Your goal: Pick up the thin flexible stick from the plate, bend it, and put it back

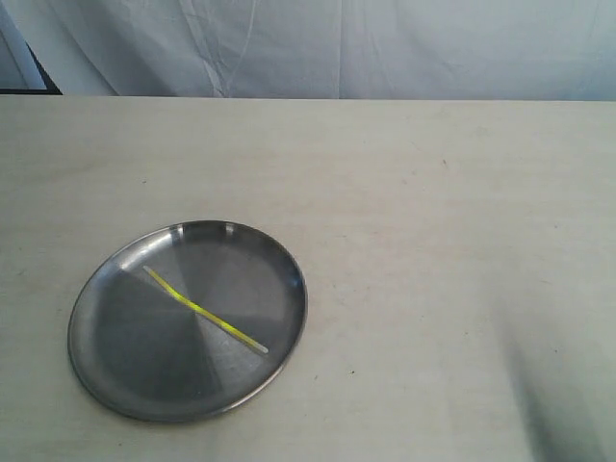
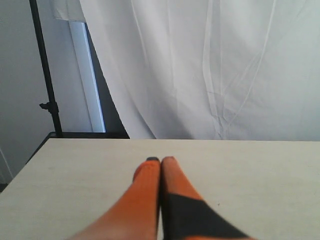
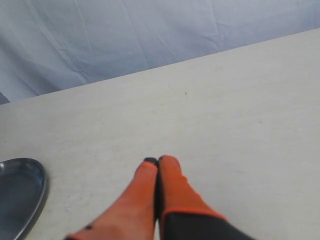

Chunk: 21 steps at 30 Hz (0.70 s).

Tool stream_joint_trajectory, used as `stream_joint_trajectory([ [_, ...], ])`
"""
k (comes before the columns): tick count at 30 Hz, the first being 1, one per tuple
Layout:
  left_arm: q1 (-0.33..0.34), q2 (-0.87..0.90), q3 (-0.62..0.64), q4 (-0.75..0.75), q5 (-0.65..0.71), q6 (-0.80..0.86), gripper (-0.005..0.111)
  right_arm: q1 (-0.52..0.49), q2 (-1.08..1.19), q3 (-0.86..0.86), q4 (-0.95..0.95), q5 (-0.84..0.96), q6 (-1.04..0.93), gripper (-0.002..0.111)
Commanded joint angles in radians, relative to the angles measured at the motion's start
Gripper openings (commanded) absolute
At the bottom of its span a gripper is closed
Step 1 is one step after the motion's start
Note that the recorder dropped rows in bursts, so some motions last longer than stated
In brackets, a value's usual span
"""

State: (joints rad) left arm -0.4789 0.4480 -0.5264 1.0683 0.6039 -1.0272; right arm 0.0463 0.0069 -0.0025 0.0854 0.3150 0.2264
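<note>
The thin yellow stick (image 1: 204, 309) with a pale tip lies diagonally across the round steel plate (image 1: 115, 356) at the lower left of the exterior view. Neither gripper shows in that view. In the left wrist view my left gripper (image 2: 160, 160) is shut, its orange fingers pressed together over bare table, holding nothing. My right gripper (image 3: 157, 160) is shut too and holds nothing; the plate's rim (image 3: 37, 192) sits off to its side at the frame edge, well apart from the fingertips. The stick is out of view in both wrist views.
A pale wooden table (image 1: 433, 241) carries the plate. White cloth (image 1: 337, 48) hangs behind the table's far edge. A black stand pole (image 2: 45, 75) rises beyond one table corner in the left wrist view.
</note>
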Motion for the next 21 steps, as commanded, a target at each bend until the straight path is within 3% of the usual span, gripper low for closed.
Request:
stream_joint_trajectory([
  [1, -0.002, -0.010, 0.001, -0.005, -0.001, -0.019, 0.000, -0.006, -0.007, 0.003, -0.004, -0.006, -0.002, 0.000],
  [4, 0.039, -0.052, 0.005, -0.064, -0.003, -0.179, 0.000, -0.006, -0.007, 0.003, -0.004, -0.006, -0.002, 0.000],
  [9, 0.178, -0.180, 0.092, -0.188, -0.006, -0.409, 0.000, -0.006, -0.007, 0.003, -0.004, -0.006, -0.002, 0.000],
  [16, 0.346, -0.370, 0.257, -0.477, -0.006, -0.438, 0.000, -0.006, -0.007, 0.003, -0.004, -0.006, -0.002, 0.000],
  [21, 0.449, -0.436, 0.366, -0.596, -0.006, -0.499, 0.000, -0.006, -0.007, 0.003, -0.004, -0.006, -0.002, 0.000],
])
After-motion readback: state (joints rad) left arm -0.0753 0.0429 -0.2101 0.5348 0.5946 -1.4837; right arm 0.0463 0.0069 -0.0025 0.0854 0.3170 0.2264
